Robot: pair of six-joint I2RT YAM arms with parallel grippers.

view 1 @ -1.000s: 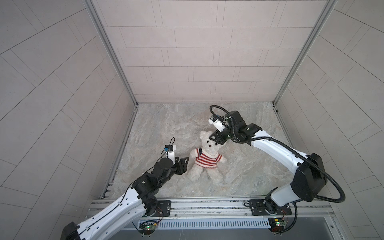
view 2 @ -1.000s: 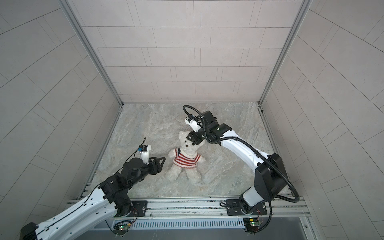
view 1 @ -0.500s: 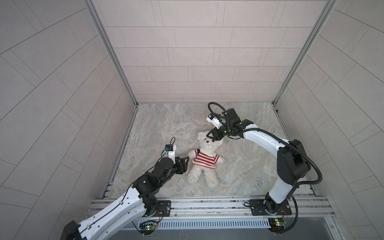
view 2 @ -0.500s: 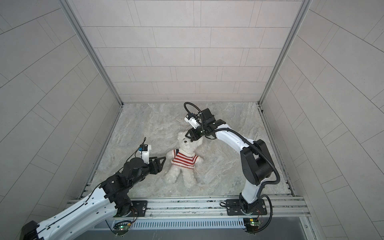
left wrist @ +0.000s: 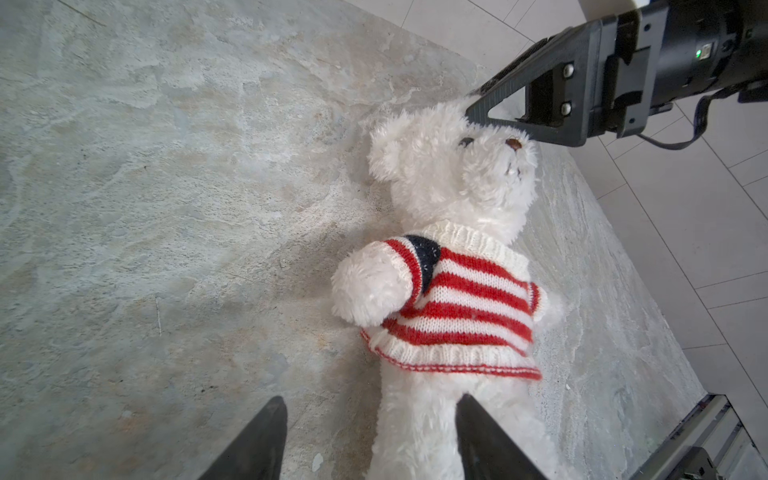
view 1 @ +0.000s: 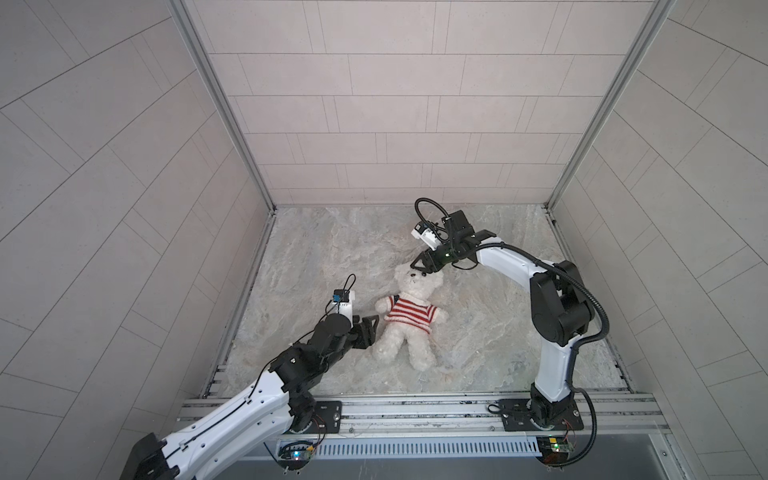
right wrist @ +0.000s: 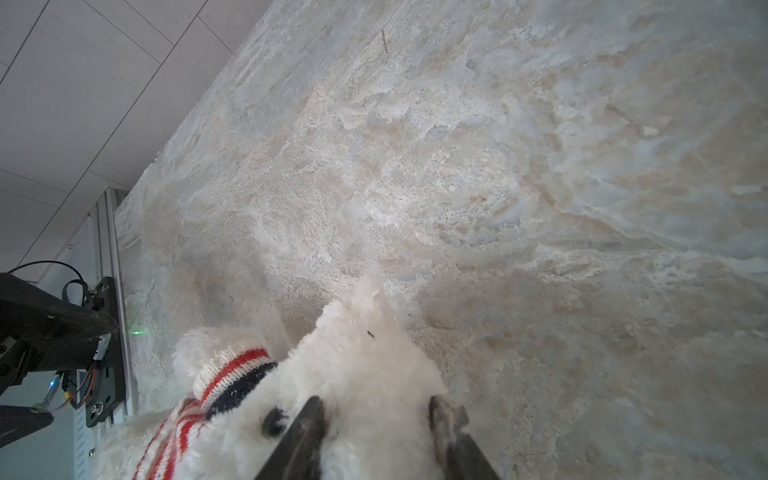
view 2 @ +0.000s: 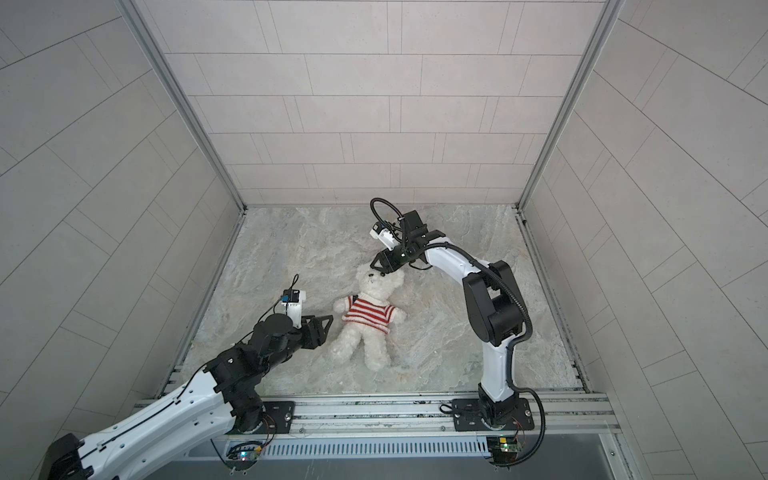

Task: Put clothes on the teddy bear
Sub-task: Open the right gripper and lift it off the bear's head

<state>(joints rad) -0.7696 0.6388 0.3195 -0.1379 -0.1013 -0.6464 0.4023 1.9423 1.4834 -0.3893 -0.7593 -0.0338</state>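
Note:
A white fluffy teddy bear (view 1: 419,289) (view 2: 379,287) lies on its back on the stone floor in both top views, wearing a red-and-white striped sweater (view 1: 409,312) (left wrist: 465,307) on its torso and arms. My right gripper (view 1: 422,269) (right wrist: 376,409) is at the top of the bear's head (right wrist: 365,353), jaws parted, one on each side and brushing the fur. My left gripper (view 1: 368,330) (left wrist: 371,415) stands open beside the bear's hip. One of its fingers (left wrist: 478,432) is over the bear's leg, the other over bare floor.
The bear lies mid-floor (view 1: 332,241) inside a tiled enclosure with walls on three sides. A metal rail (view 1: 415,409) carrying both arm bases runs along the front edge. Bare floor shows all round the bear.
The right arm's elbow has swung back toward its base while its gripper stayed at the bear's head, and its jaws have widened. The left arm and the bear have barely moved.

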